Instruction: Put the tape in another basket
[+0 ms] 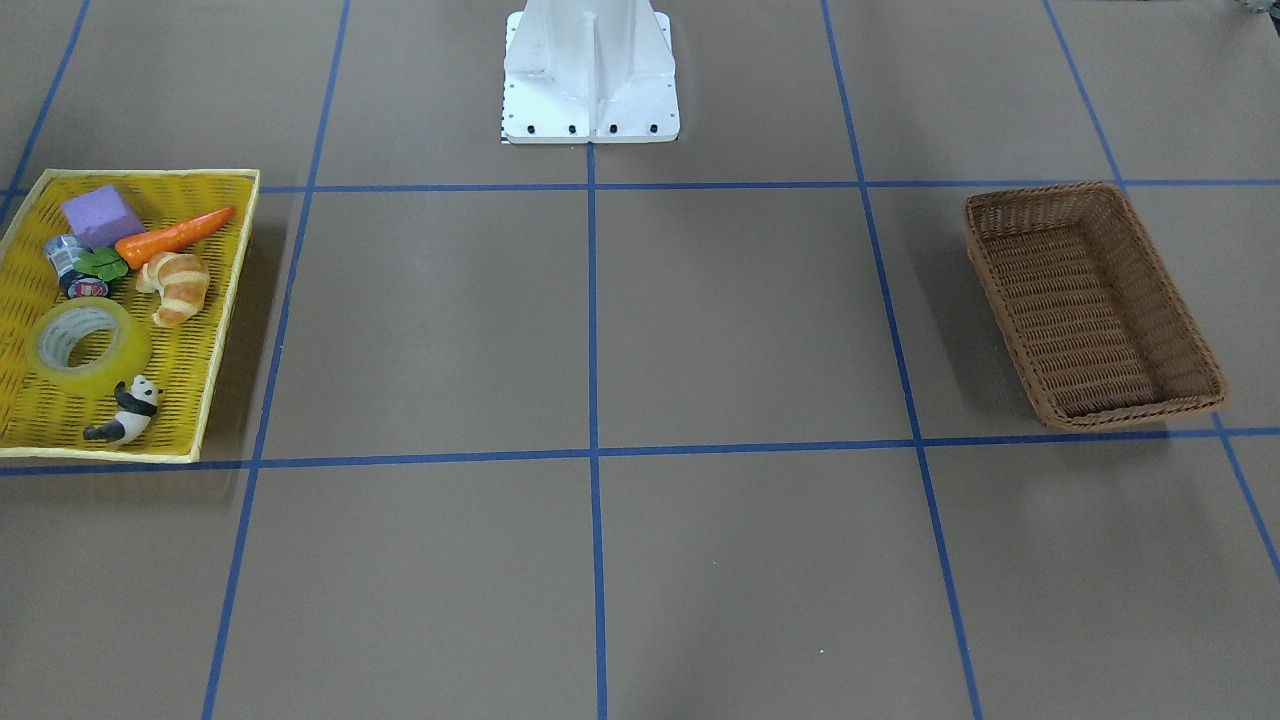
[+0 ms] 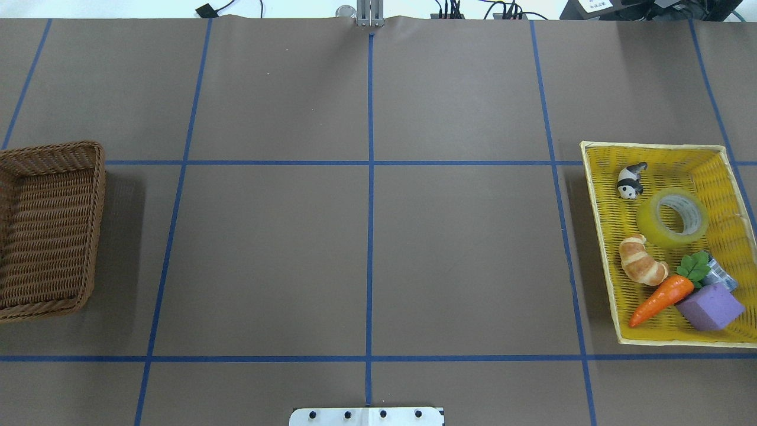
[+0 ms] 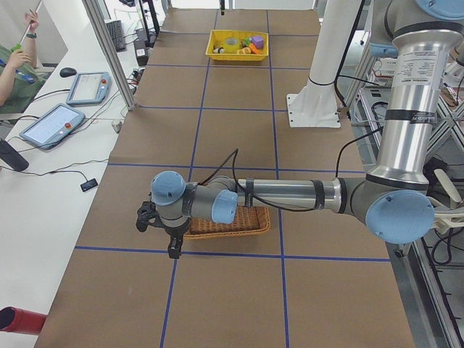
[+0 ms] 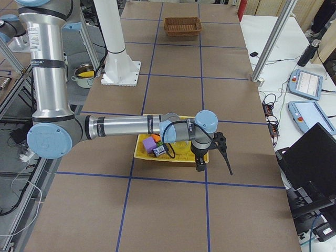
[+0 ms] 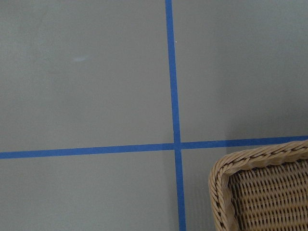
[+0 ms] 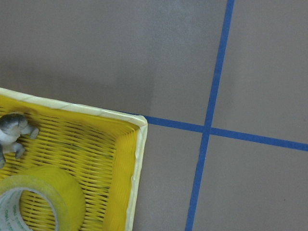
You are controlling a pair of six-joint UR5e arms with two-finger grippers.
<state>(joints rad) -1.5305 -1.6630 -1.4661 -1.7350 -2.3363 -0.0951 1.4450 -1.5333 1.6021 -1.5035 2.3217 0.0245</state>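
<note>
Brown worktop (image 2: 366, 248) bears the basket (image 2: 50, 231) at the robot's left and a yellow tray (image 2: 609, 195) at its right. Flat in that tray lies the tape (image 2: 653, 228). How far the left gripper (image 3: 180, 238) and right gripper (image 4: 215, 169) are open, I cannot tell.

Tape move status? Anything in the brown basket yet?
Done: nothing. The tape lies flat in the yellow tray next to the panda figure; the brown basket is empty. In hand: no grasp. The right gripper hangs beside the tray and the left gripper beside the basket, both seen only in side views, so open or shut is unclear. Left: grasp, carry across, release.
</note>
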